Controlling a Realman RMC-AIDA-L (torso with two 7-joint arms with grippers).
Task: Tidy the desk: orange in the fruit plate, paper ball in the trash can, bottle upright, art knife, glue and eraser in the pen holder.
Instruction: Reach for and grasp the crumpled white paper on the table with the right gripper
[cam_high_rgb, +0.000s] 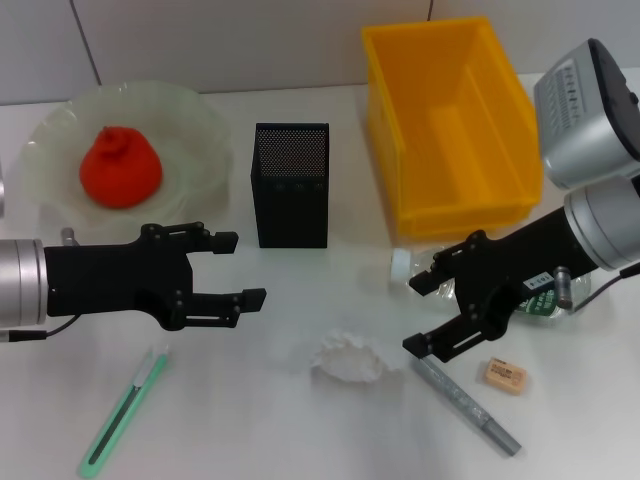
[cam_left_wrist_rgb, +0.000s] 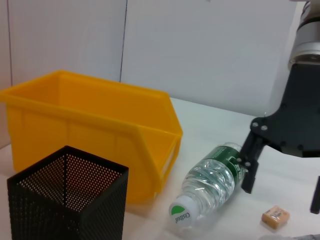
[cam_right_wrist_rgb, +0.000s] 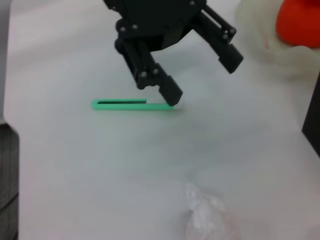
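Note:
The orange sits in the translucent fruit plate at the back left. The black mesh pen holder stands mid-table. A clear bottle lies on its side before the yellow bin. My right gripper is open just over the bottle's body; in the left wrist view one finger is at the bottle. The white paper ball, grey glue pen and eraser lie in front. My left gripper is open and empty above the green art knife.
The yellow bin's front wall stands close behind the bottle. The right wrist view shows the left gripper, art knife and paper ball. A wall runs behind the table.

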